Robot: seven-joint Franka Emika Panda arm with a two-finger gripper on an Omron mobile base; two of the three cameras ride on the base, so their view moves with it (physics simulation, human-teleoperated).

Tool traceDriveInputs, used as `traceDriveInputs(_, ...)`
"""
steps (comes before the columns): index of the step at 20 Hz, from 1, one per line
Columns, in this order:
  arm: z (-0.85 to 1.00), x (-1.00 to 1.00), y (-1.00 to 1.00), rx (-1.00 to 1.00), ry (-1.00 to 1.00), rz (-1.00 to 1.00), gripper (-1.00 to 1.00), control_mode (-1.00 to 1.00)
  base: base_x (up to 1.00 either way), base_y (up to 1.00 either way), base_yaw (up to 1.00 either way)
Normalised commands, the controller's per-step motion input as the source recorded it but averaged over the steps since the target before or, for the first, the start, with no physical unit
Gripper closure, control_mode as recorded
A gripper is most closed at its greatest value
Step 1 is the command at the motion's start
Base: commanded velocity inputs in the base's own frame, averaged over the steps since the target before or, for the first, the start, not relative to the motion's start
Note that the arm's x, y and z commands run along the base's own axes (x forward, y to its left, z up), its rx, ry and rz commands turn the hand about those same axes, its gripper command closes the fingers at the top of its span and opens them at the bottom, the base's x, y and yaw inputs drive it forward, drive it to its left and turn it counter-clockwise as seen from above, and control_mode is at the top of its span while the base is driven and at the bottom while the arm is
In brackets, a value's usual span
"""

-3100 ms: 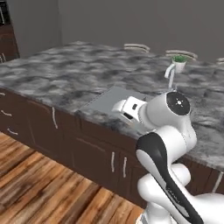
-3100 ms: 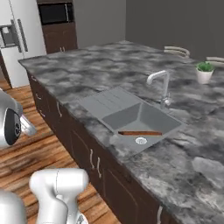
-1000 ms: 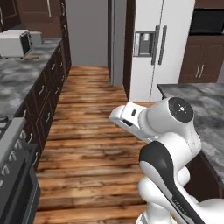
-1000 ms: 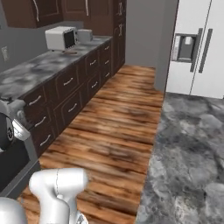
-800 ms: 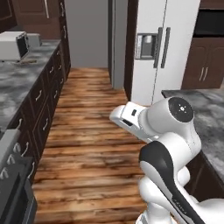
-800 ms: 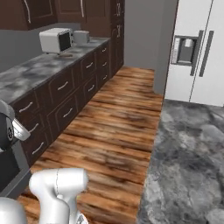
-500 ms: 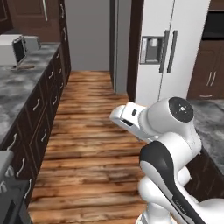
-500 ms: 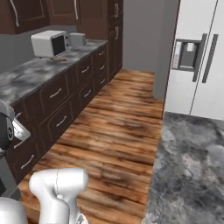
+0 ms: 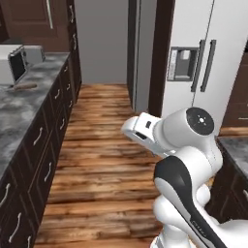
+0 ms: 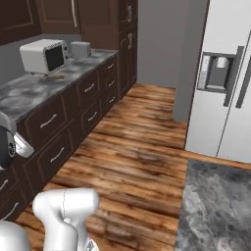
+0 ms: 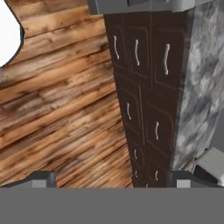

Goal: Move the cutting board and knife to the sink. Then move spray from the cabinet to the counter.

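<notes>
The spray is judged to be sitting behind the closed cabinet (image 9: 29,22) door above the counter (image 9: 19,111), so the fetching step is likely being taken up. The gripper (image 11: 111,178) is being held wide and empty. Next, the door handle (image 9: 49,14) is needing to be reached and pulled.

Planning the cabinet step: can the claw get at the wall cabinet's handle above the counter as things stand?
Probably not. The claw hangs open and low, facing floor and drawers; the cabinet stands far off beyond the counter, so the base would need to drive closer.
</notes>
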Motion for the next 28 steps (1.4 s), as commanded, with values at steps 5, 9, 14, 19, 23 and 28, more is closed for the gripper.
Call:
traceDriveInputs(5, 0.0, 0.0, 0.0, 0.0, 0.0, 0.0, -1.0, 1.0, 1.0, 0.17, 0.08)
traceDriveInputs(9, 0.0, 0.0, 0.0, 0.0, 0.0, 0.0, -1.0, 1.0, 1.0, 0.11, 0.1)
traceDriveInputs(14, 0.0, 0.0, 0.0, 0.0, 0.0, 0.0, -1.0, 1.0, 0.89, 0.04, 0.39)
traceDriveInputs(19, 0.0, 0.0, 0.0, 0.0, 0.0, 0.0, -1.0, 1.0, 0.2, 0.0, 0.82)
traceDriveInputs(23, 0.0, 0.0, 0.0, 0.0, 0.0, 0.0, -1.0, 1.0, 1.0, -0.48, 0.53)
traceDriveInputs(28, 0.0, 0.0, 0.0, 0.0, 0.0, 0.0, -1.0, 1.0, 1.0, -0.92, 0.34)
